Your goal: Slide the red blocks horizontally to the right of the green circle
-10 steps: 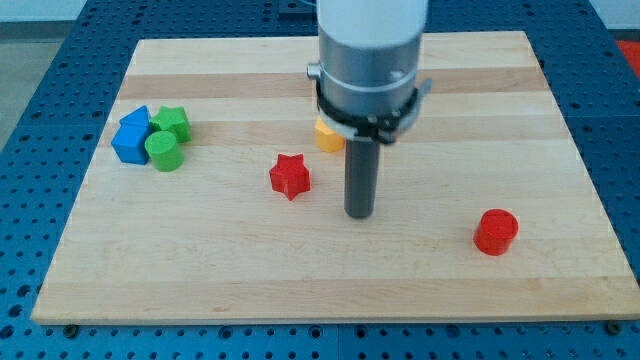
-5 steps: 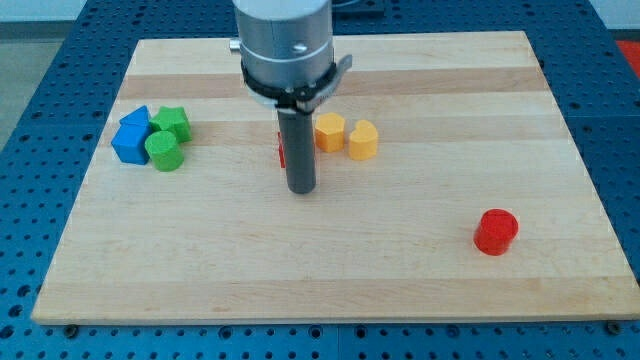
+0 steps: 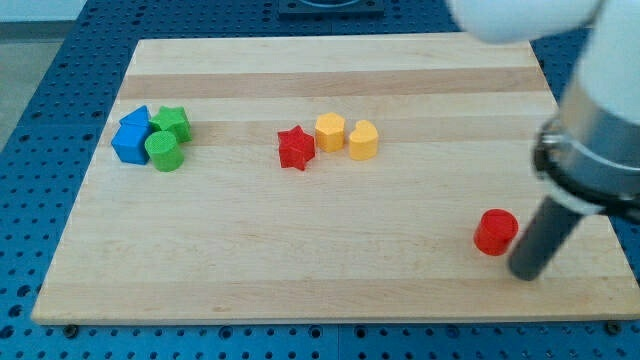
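Swinging across from the red star (image 3: 296,148), our tip (image 3: 524,272) now sits just right of and below the red cylinder (image 3: 496,231); no fingers, just a rod. Star went up beside the yellow blocks (image 3: 330,131), level w/ green circle (image 3: 163,151). Cylinder's lower; needs nudging up. Path clear.

Blurred arm (image 3: 590,110), cut off at the view's top and right.
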Controlling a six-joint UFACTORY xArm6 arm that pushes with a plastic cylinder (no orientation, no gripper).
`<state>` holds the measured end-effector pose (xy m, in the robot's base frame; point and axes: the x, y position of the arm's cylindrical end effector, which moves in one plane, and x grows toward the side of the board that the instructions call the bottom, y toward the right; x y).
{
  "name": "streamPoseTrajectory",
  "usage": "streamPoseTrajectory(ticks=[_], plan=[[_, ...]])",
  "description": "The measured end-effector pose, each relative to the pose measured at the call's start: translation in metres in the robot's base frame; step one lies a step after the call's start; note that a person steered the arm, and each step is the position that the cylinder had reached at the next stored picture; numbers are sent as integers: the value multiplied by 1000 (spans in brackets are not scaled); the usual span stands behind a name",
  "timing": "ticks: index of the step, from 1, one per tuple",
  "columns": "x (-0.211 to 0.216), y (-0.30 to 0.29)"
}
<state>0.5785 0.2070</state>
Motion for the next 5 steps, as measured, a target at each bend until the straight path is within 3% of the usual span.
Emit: streamPoseTrajectory(ticks=[1, 3, 5], plan=[[-27, 15], [-52, -81], [-37, -2]])
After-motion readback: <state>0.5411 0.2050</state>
